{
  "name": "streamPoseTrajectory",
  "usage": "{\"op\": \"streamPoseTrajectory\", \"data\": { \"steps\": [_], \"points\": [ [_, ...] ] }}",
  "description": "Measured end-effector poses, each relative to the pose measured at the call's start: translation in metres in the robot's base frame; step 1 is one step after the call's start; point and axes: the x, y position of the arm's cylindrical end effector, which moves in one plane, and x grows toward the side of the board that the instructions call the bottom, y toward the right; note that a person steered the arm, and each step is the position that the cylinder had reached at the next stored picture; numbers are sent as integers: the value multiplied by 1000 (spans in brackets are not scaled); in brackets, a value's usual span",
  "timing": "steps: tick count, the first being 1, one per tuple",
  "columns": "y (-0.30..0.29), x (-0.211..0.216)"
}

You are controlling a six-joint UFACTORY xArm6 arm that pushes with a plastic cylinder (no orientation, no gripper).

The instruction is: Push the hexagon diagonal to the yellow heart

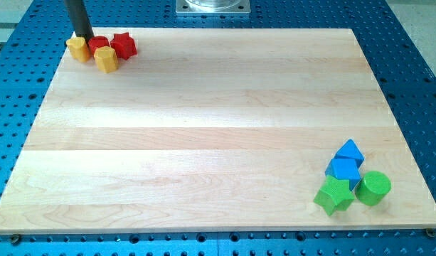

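Note:
Several blocks cluster at the view's top left corner of the wooden board [203, 121]. A yellow block [77, 48], seemingly the heart, lies furthest left. A yellow hexagon-like block [106, 60] sits just below and right of it. A red block [98, 45] of unclear shape sits between them, touching a red star [124, 45] on its right. My tip [85, 37] stands at the top of the cluster, touching or nearly touching the left yellow block and the red block.
At the view's bottom right are a blue block [350, 151], a blue cube [343, 171], a green star-like block [334, 195] and a green cylinder [374, 188]. The board's top edge runs just behind my tip. A blue perforated table surrounds the board.

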Motion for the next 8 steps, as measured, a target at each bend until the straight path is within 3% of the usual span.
{"op": "streamPoseTrajectory", "data": {
  "steps": [2,3,5,7,8],
  "points": [
    [-1,33],
    [2,76],
    [18,34],
    [112,72],
    [147,119]
  ]
}}
